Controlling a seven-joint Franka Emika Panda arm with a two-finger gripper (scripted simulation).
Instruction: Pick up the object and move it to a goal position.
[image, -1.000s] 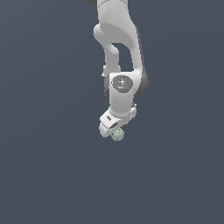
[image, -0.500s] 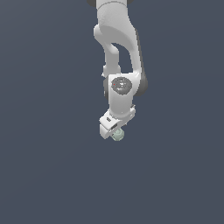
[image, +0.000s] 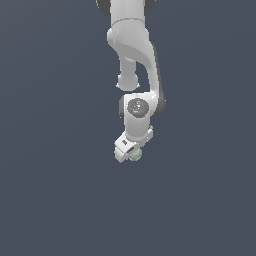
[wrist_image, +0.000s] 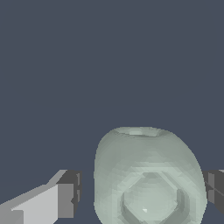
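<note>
Grey-green object (wrist_image: 148, 175), between hand (wrist_image: 142, 199) fingers

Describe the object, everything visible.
The object is a pale grey-green rounded lump with a faceted surface, a round dent on the face toward the wrist camera and a flattish far end. It sits between the gripper fingers: one pad meets its side, the other shows a gap. In the exterior view it peeks out below the arm's tip.

Surroundings: a plain dark blue-grey backdrop (image: 50, 190) fills both views.
Surface: even and unmarked.
</note>
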